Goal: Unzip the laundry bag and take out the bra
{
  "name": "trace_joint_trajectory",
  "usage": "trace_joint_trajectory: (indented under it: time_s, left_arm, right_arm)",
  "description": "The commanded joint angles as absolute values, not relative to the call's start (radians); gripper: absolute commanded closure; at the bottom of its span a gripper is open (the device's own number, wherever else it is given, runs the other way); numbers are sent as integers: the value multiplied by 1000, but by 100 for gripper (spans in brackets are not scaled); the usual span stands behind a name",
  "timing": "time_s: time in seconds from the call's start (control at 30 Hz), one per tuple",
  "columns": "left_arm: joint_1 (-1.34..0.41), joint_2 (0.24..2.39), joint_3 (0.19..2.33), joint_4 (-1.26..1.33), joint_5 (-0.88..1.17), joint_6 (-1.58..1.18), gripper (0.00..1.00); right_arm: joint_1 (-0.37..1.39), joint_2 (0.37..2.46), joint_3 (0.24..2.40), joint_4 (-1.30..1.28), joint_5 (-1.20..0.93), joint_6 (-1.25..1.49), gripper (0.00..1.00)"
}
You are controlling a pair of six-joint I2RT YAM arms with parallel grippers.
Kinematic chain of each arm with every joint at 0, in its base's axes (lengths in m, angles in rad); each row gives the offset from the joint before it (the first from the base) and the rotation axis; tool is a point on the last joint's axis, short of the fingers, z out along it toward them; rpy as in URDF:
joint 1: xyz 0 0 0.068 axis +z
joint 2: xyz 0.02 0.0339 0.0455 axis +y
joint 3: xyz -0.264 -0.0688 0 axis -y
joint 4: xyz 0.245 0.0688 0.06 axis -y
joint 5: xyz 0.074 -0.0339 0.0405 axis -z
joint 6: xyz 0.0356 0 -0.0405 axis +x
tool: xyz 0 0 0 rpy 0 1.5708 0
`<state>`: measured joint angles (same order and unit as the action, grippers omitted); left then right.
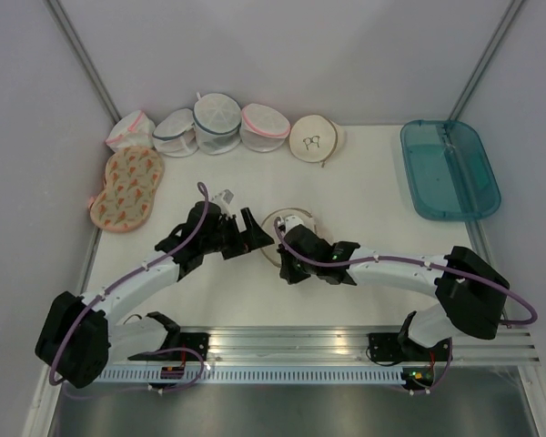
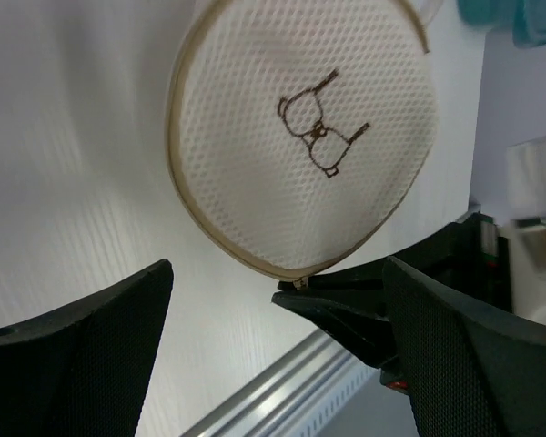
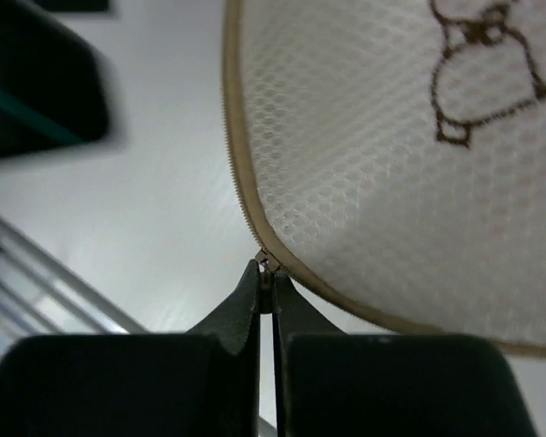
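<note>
The round cream laundry bag [image 1: 280, 224] with a black bra outline and a tan zip rim lies at the table's middle. It fills the right wrist view [image 3: 391, 173] and shows in the left wrist view [image 2: 300, 137]. The zip looks closed. My right gripper [image 3: 267, 278] is shut on the small metal zip pull [image 3: 267, 264] at the bag's near rim; its tips also show in the left wrist view [image 2: 296, 291]. My left gripper [image 2: 278, 264] is open and empty just left of the bag, apart from it. The bra is hidden.
A second cream bag with a bra outline [image 1: 315, 138] stands in the back row beside several white mesh bags [image 1: 217, 123]. A flat orange-patterned bag [image 1: 127, 187] lies at the left. A teal tray [image 1: 450, 168] sits at the back right. An aluminium rail [image 1: 291, 341] runs along the near edge.
</note>
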<state>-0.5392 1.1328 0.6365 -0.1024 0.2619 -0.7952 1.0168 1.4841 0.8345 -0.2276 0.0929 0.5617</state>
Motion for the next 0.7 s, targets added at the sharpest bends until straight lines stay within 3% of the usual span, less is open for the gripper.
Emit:
trace_joint_trajectory:
  time_s: [0.0, 0.3, 0.37, 0.4, 0.43, 0.5, 0.53, 0.67]
  left_arm:
    - [-549, 1178, 585, -5, 451, -966, 0]
    - [-594, 1322, 568, 199, 529, -1075, 0]
    - [-598, 1367, 577, 230, 520, -1078, 5]
    - [-600, 1380, 578, 245, 520, -1077, 10]
    - [-600, 1408, 584, 256, 515, -1074, 26]
    - [-600, 1431, 604, 249, 497, -1043, 48]
    - [-598, 1443, 630, 233, 489, -1029, 70]
    - [-595, 1477, 701, 146, 427, -939, 98]
  right_arm:
    - [1009, 1456, 836, -34, -158, 522, 100]
    - [982, 1448, 802, 69, -198, 549, 100]
    - [982, 1447, 798, 71, -195, 551, 100]
    - [982, 1447, 796, 64, -195, 549, 100]
    - [982, 1442, 796, 58, -196, 548, 100]
    - [982, 1437, 805, 19, -184, 540, 99]
    - [982, 1434, 808, 3, -176, 532, 99]
    - [982, 1425, 831, -125, -129, 509, 99]
